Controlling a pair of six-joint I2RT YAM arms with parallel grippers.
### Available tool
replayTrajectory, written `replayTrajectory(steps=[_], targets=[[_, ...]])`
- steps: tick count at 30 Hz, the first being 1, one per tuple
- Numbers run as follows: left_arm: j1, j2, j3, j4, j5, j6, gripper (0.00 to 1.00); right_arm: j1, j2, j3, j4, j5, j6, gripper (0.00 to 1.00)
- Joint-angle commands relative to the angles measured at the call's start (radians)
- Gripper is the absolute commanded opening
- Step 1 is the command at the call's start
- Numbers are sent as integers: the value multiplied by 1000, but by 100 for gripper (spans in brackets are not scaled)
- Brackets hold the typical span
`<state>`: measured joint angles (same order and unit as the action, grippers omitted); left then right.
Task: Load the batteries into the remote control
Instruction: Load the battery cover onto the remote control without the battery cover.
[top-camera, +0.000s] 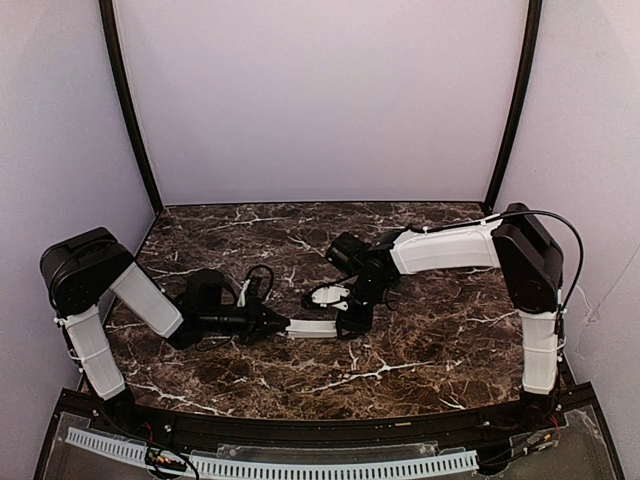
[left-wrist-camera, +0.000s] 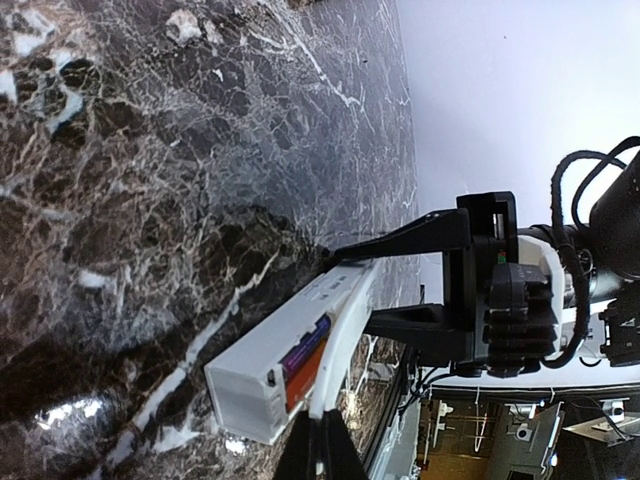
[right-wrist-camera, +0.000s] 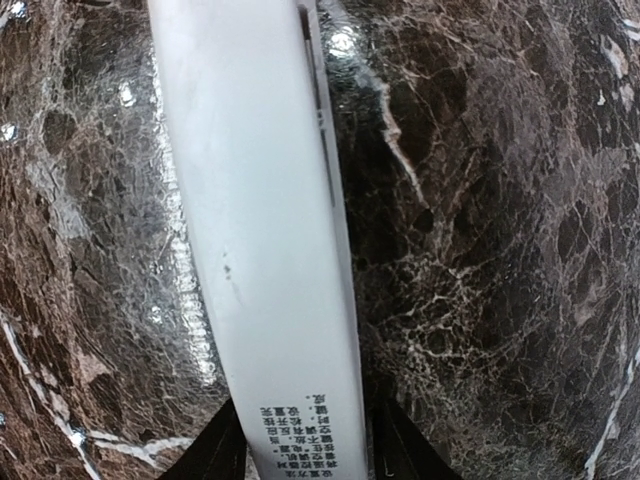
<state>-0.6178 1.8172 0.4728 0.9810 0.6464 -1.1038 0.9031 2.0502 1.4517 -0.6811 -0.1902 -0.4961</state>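
**Top view.** The remote (top-camera: 312, 327) lies crosswise near the middle of the counter (top-camera: 430, 345), between the two arms. The left fingers (top-camera: 270, 325) meet its left end. The right fingers (top-camera: 352, 318) are at its right end. Whether the remote rests on the counter or is held just above it cannot be told from here.

**Left wrist view.** The remote runs away from the camera, with its open compartment turned to the side. Two batteries (left-wrist-camera: 305, 358), one orange-red and one purple, sit inside the compartment at the near end. The left fingers are pressed together on a thin white edge of the remote at the bottom of the view. At the far end, one right finger lies above the remote and one below it.

**Right wrist view.** A plain white face of the remote fills the middle of the view, with small printed text at the near end. The right fingers are closing on the remote, one on each side. Dark marbled counter shows on both sides.
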Motion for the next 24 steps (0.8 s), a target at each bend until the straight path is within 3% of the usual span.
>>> replayTrajectory(steps=[1, 8, 17, 19, 21, 24], targets=[[10, -23, 17, -124, -35, 63, 1, 2, 4, 24, -12, -9, 1, 39], [10, -39, 43, -219, -73, 105, 9, 2, 5, 21, -12, -13, -1, 29], [10, -93, 84, -360, -110, 199, 31, 2, 8, 21, -14, -9, -3, 27], [9, -106, 98, -413, -112, 229, 35, 2, 9, 21, -14, -10, -1, 32], [8, -121, 111, -442, -113, 254, 37, 2, 9, 24, -14, -11, 2, 46], [4, -133, 129, -487, -122, 290, 38, 2, 2, 27, -13, -12, 5, 55]])
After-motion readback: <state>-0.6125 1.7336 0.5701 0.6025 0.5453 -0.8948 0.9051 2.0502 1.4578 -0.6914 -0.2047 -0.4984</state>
